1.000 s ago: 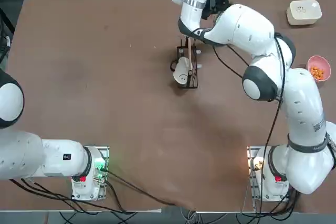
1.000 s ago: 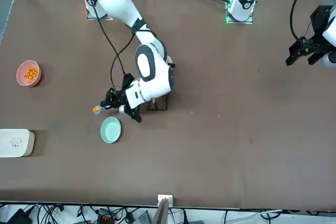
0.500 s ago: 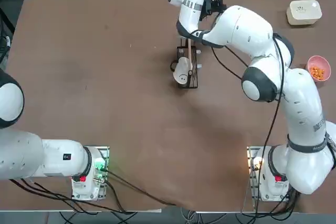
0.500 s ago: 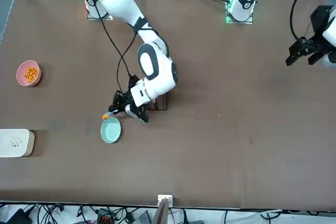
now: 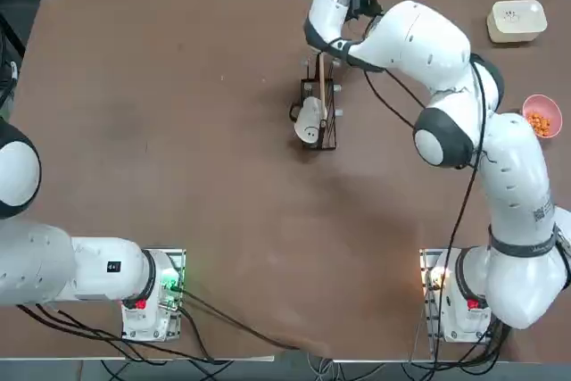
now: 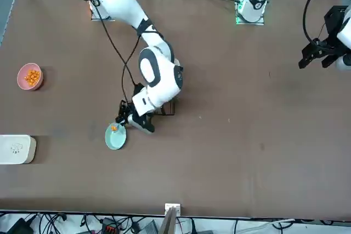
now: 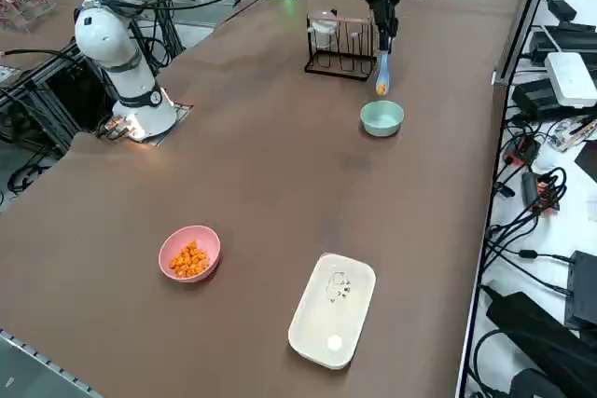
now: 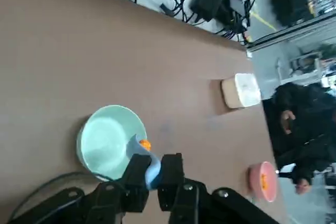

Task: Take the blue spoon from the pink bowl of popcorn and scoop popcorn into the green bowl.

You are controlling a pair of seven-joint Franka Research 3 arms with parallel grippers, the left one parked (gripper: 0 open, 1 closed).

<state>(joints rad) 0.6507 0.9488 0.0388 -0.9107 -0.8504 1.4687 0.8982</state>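
The right gripper is clamped on the blue spoon; its long axis hangs at a slant, scoop down over the green bowl, carrying orange popcorn; a wire rack stands at the bowl's ten o'clock in the side view; the pink bowl lies well apart.

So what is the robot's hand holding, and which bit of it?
The right gripper pinches the blue spoon by its handle; the popcorn end hangs over the green bowl.

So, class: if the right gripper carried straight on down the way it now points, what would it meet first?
Most likely the green bowl. The right gripper points down at a slant, jaws shut on the blue spoon, whose popcorn hangs just above the bowl; exact depth is hard to judge, so it may reach the near rim.
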